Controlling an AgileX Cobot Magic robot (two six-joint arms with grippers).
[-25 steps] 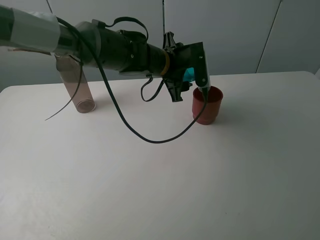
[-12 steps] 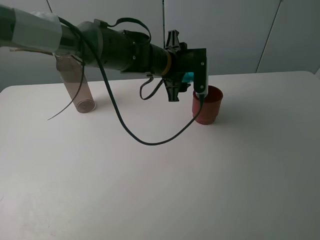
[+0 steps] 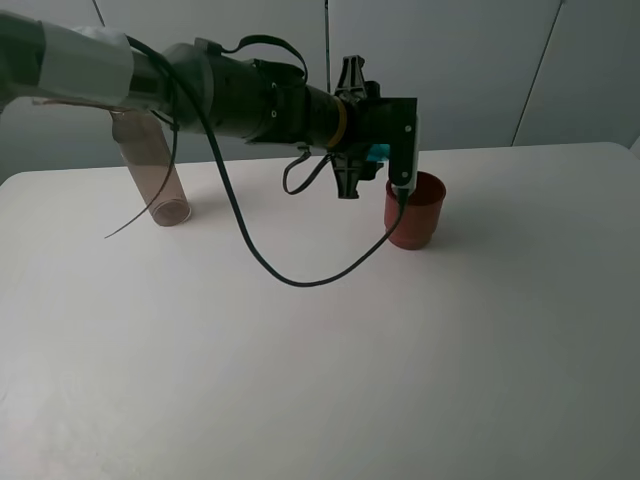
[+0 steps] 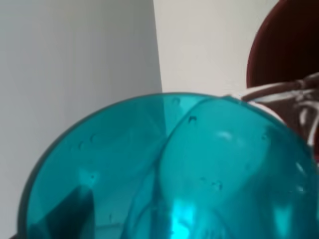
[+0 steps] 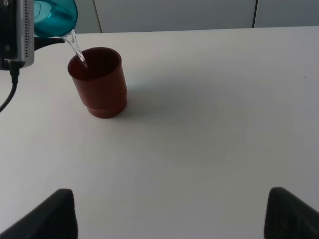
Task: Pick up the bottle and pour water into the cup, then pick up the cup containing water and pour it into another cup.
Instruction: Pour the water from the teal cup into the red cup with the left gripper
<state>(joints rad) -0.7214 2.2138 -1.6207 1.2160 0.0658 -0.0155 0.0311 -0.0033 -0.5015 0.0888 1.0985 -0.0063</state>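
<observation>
My left gripper (image 3: 380,160) is shut on the teal cup (image 3: 377,151) and holds it tipped on its side above the red cup (image 3: 415,210). In the right wrist view a thin stream of water (image 5: 76,50) runs from the teal cup's (image 5: 54,17) rim into the red cup (image 5: 98,82). The teal cup (image 4: 164,169) fills the left wrist view, with the red cup's rim (image 4: 289,45) beyond it. The bottle (image 3: 150,170) stands at the far left of the table, apart from both grippers. My right gripper (image 5: 172,201) is open and high over bare table, well short of the red cup.
The white table (image 3: 320,360) spreads wide around the red cup. A black cable (image 3: 300,280) hangs from the left arm in a loop down to the tabletop. A pale panelled wall (image 3: 480,70) stands behind the table's far edge.
The left wrist has rolled further, tipping the teal cup more steeply over the red cup. The bottle and the red cup have not moved.
</observation>
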